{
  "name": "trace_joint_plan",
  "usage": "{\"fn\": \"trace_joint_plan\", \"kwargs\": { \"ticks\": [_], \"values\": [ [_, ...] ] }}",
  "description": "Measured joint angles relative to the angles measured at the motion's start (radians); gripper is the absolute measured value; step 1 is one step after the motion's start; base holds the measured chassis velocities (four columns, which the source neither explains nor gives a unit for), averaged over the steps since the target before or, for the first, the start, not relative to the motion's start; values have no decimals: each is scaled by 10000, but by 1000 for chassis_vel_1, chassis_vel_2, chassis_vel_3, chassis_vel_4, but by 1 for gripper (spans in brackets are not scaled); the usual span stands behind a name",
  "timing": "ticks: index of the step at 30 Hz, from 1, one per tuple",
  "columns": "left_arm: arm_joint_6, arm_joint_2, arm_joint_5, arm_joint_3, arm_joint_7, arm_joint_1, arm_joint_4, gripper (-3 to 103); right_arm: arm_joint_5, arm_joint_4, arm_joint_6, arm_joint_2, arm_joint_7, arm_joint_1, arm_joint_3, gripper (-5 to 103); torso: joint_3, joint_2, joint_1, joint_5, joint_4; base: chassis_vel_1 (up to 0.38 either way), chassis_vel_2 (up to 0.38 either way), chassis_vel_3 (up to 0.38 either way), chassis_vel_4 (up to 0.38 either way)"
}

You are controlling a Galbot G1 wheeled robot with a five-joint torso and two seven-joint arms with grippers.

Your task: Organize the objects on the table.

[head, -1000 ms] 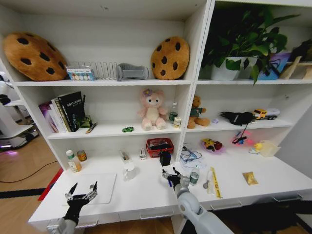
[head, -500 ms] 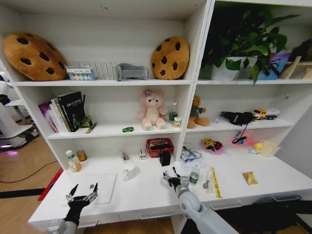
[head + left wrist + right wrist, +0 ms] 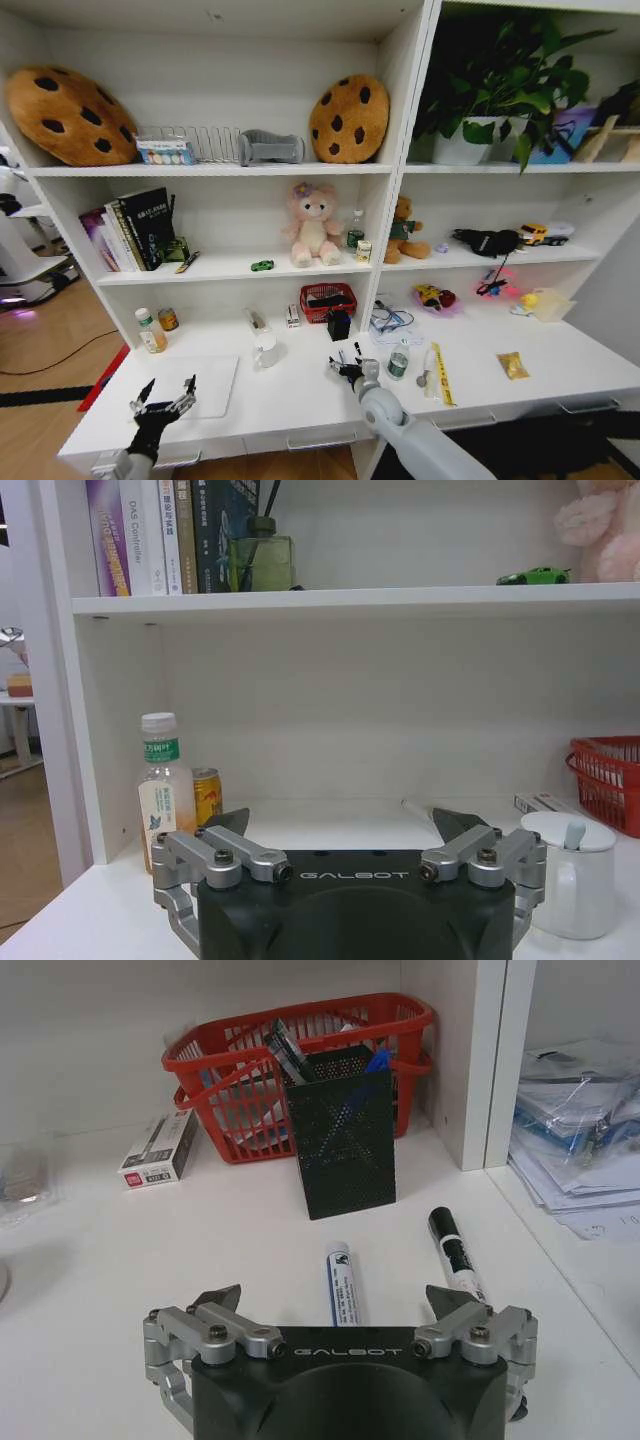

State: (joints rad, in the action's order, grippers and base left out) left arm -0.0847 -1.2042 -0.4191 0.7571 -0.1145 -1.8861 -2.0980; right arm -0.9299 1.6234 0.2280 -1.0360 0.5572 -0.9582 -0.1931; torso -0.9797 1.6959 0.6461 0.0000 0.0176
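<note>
On the white table [image 3: 300,400], my right gripper [image 3: 347,368] hovers open just in front of the black mesh pen holder [image 3: 339,324]. In the right wrist view, a white-and-blue pen [image 3: 340,1282] lies between the open fingers of the right gripper [image 3: 338,1302], with a black marker [image 3: 455,1253] beside it and the pen holder [image 3: 340,1140] beyond. My left gripper [image 3: 160,402] is open over the near edge of the flat white board [image 3: 200,382]. A small clear bottle [image 3: 399,362], a yellow strip [image 3: 441,372] and a gold snack packet [image 3: 513,365] lie to the right. A green toy car [image 3: 262,265] sits on the shelf above.
A red basket [image 3: 300,1070], a small box [image 3: 160,1145] and papers [image 3: 580,1110] stand behind the pens. A bottle [image 3: 165,800], a tin [image 3: 207,795] and a white mug [image 3: 565,870] stand beyond the left gripper [image 3: 345,823]. A shelf upright [image 3: 485,1060] divides the desk.
The right gripper has edged slightly left and nearer the pens. The left gripper has sunk a little toward the table's front left.
</note>
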Motion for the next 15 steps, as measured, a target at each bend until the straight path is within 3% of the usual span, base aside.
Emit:
{"fn": "trace_joint_plan", "kwargs": {
  "ticks": [15],
  "values": [
    [-32,-10,-3,-33,16,-10,48,100,-268,-431,35,-5,-4,238,-184,100,0,0,0,0,1,0,0,0,0]
  ]
}}
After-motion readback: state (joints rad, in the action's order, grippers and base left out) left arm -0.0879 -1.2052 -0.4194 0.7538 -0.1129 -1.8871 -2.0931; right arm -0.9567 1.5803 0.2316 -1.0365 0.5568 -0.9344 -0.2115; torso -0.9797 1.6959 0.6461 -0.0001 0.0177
